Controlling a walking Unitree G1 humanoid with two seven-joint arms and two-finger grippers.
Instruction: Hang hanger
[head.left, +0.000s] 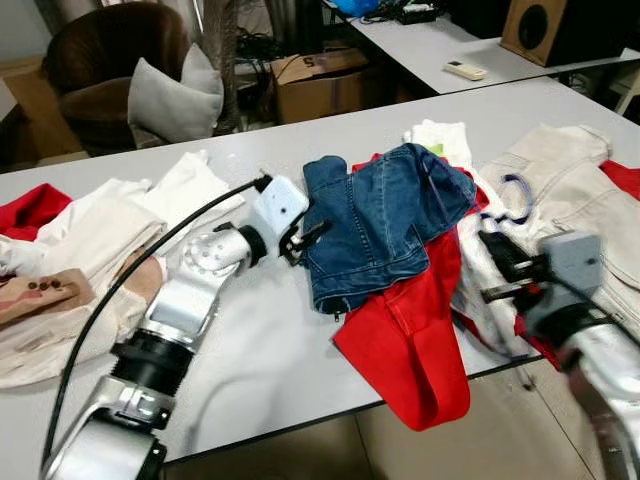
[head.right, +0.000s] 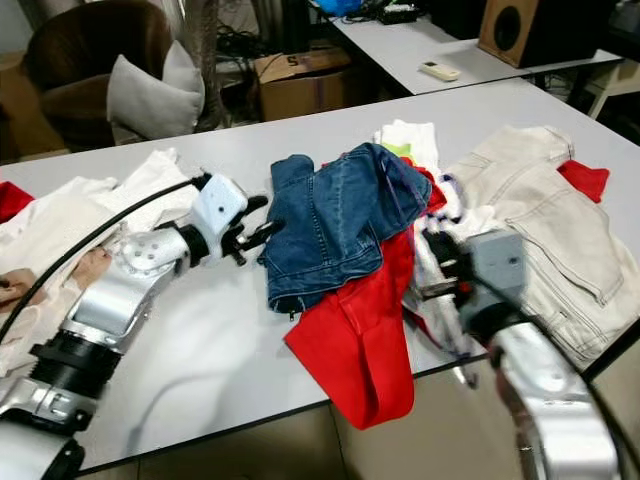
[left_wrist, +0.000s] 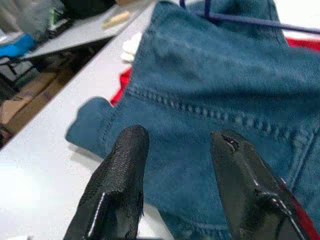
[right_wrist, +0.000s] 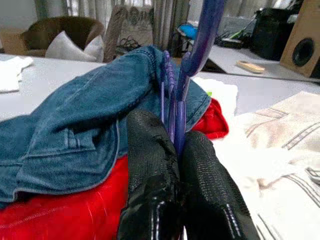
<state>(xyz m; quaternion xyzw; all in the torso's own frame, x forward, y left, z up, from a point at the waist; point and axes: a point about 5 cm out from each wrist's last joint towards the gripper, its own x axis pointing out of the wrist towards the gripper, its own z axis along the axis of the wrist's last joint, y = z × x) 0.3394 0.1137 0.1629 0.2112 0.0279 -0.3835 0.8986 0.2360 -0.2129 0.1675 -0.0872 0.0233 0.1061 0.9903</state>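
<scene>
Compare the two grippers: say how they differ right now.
The left gripper is open and empty; the right gripper is shut on the purple hanger. The left gripper sits at the blue jeans' left edge; the right gripper is to their right. Both hover over the clothes-strewn table.

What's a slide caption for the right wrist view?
Right gripper pinches a purple hanger above blue jeans and a red garment.

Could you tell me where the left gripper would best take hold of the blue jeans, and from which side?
Probably the folded edge of the blue jeans nearest the left gripper, approached from the robot's left, low along the table. That edge lies low and fairly flat, and the open fingers already face it. The right gripper holds the purple hanger.
</scene>
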